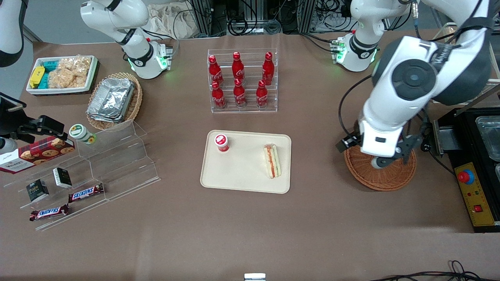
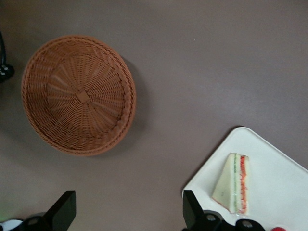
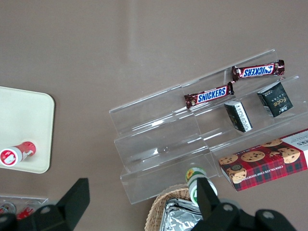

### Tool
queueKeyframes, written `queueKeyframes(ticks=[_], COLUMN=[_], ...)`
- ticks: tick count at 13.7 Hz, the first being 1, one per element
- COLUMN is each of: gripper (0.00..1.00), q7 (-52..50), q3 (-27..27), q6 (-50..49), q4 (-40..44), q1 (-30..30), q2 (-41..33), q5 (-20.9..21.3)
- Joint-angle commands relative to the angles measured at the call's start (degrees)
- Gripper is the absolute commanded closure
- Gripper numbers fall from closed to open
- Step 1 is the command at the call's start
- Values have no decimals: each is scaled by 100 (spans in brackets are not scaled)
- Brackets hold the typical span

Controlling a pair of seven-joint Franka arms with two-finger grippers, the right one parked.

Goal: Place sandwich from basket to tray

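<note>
Since the wedge-shaped sandwich already lies on the smooth beige tray, at about three o'clock from the small red-capped bottle, you risk only a careless retreat. Farther toward three o'clock, your gripper hangs open and empty between the tray and the round woven basket; dipping could snag its wicker rim.

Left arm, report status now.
End effector open, empty, hanging above the table between basket and tray. Sandwich lying on the tray, beside a small red bottle. Basket empty. Nothing in the way.
</note>
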Motion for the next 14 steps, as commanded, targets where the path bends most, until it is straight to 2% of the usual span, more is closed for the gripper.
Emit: queueKeyframes(ticks=[1,3,5,7,10,12,14], gripper=[0,0,0,0,0,0,0], q7=[971,1481,1886,2500,3546,4109,4497], q3=[-31,39,450,1107,2531,3121,3387], q6=[-56,-126,-161,-266,-241,-232,-249], q4=[-387,-388,-396,-405,-764,-897,-950], q1=[514,620,481,130,-687,-917,-953], q2=[-466,-528,-624,-817,-1283,-1538,-1758], q5=[-255,-298,-334,-596,-939,-1107,-1273])
